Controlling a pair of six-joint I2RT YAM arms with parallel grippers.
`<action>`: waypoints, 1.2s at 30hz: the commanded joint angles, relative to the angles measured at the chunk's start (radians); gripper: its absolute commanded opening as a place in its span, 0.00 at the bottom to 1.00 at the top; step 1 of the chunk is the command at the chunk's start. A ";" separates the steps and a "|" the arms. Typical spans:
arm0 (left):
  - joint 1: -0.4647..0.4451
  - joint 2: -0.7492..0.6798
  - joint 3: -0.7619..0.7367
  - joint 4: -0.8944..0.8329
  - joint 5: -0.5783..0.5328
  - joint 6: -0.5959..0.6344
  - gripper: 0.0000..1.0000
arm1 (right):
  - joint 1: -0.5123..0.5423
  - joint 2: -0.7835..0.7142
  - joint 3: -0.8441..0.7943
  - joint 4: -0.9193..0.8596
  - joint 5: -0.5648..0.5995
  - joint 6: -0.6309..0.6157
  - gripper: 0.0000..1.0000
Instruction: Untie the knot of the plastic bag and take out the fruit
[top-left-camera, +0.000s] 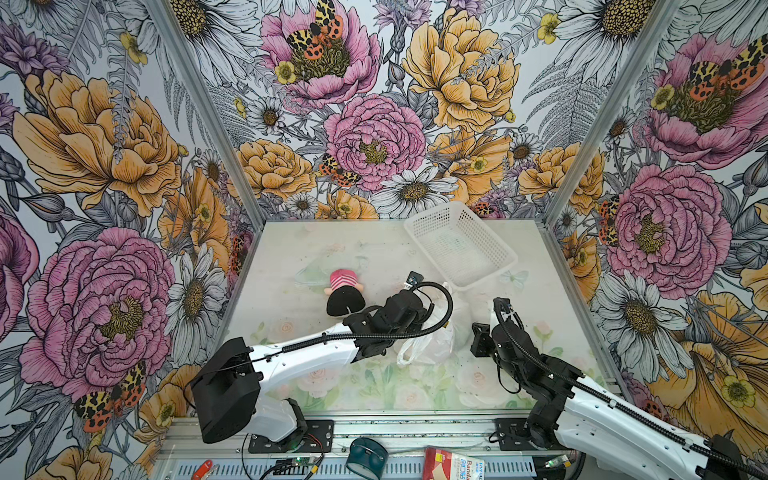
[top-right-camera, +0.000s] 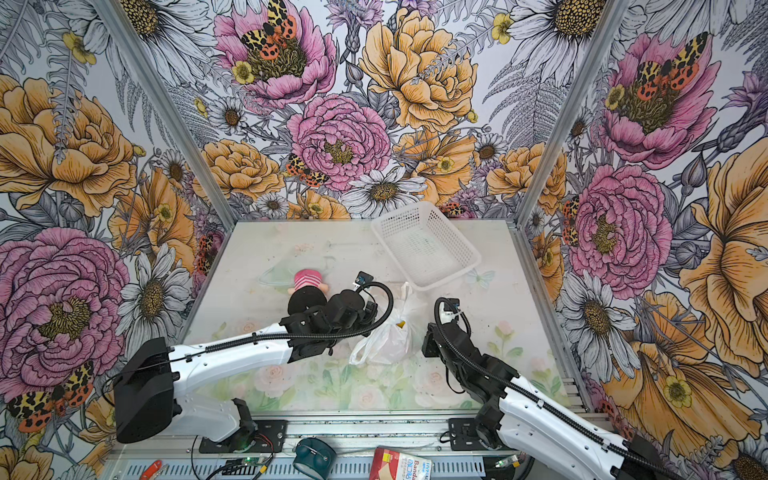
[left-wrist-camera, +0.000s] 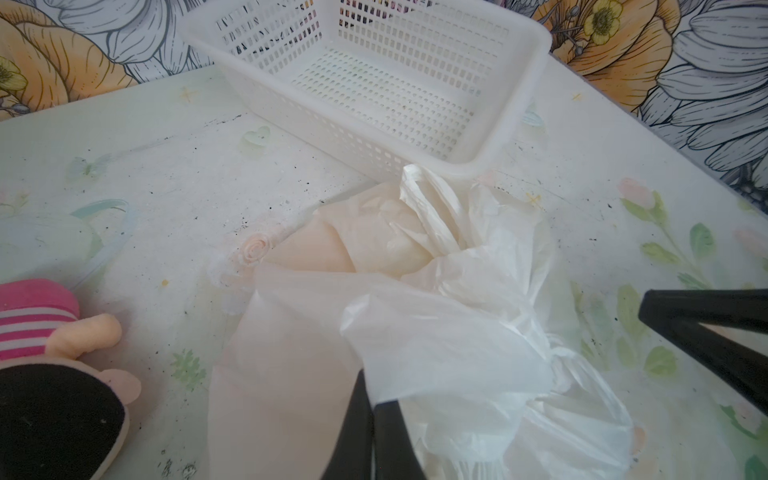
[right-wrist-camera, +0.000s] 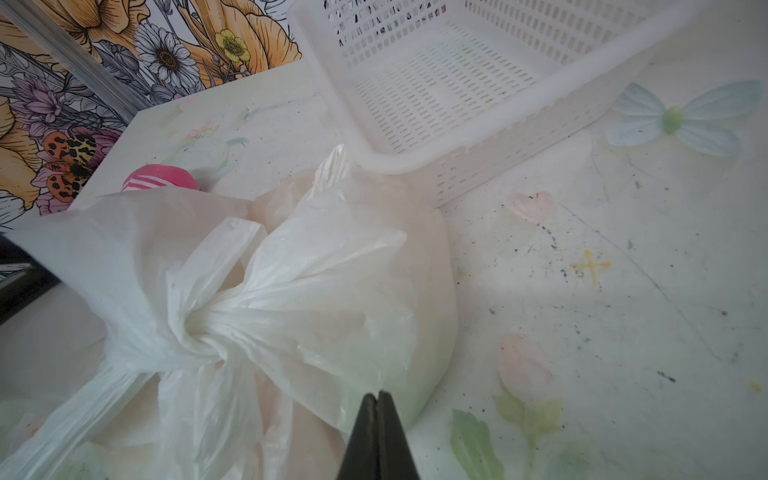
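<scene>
The plastic bag (top-left-camera: 432, 336) (top-right-camera: 386, 338) lies crumpled mid-table between the two arms, one loop handle trailing toward the front. Its knot (right-wrist-camera: 199, 330) (left-wrist-camera: 557, 353) is a bunched white twist, still tied. The fruit shows only as pale shapes through the film (left-wrist-camera: 316, 253) and one yellow-orange patch (top-right-camera: 400, 323). My left gripper (left-wrist-camera: 374, 401) is shut on a fold of the bag's film left of the knot. My right gripper (right-wrist-camera: 377, 394) has its jaws together, tips against the bag's right side. I cannot tell whether film is pinched there.
A white perforated basket (top-left-camera: 484, 277) (left-wrist-camera: 374, 137) stands tilted behind the bag, touching its far end. A pink-striped doll with black hair (top-left-camera: 345, 286) (left-wrist-camera: 41, 332) lies left of the bag. Flowered walls close the table on three sides.
</scene>
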 joint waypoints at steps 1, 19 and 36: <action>0.000 0.031 0.039 0.010 -0.001 0.012 0.00 | -0.002 0.017 0.032 0.009 -0.051 -0.028 0.45; -0.011 0.032 0.047 0.007 0.015 0.011 0.00 | -0.001 0.434 0.251 0.010 0.037 -0.054 0.75; 0.030 -0.045 -0.018 0.046 0.020 -0.017 0.00 | -0.051 0.303 0.146 0.006 0.087 -0.010 0.00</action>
